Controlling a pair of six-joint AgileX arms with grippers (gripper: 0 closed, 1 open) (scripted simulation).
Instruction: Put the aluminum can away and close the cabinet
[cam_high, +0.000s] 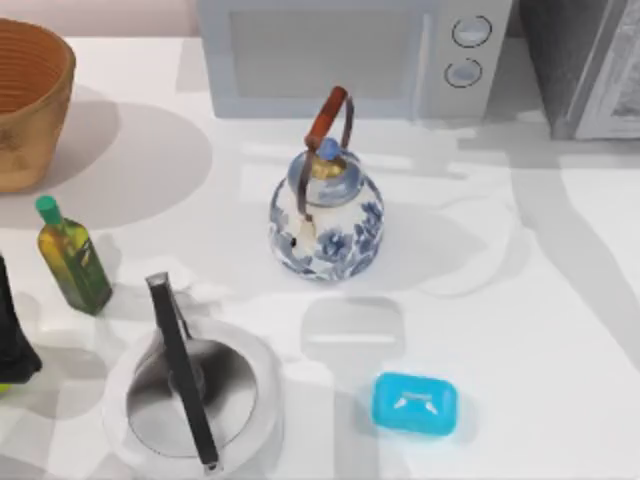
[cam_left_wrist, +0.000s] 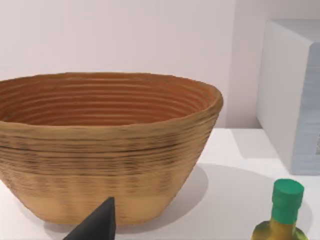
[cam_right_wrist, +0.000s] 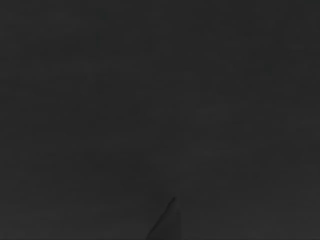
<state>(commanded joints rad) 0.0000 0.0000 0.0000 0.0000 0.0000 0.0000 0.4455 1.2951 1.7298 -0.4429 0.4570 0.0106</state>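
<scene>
Cabinet (cam_high: 585, 65) top-right corner, upright, beside microwave (cam_high: 350, 55); right wrist view dark.

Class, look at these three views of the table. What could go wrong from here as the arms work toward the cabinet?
1. The left claw sits close to the tall, narrow oil bottle and the basket; a sideways swing might tip the bottle.
2. The kettle stands mid-table with its handle raised, on the way to the cabinet; a low crossing arm could clip it.
3. The right wrist view is dark, so it offers no guidance.
</scene>
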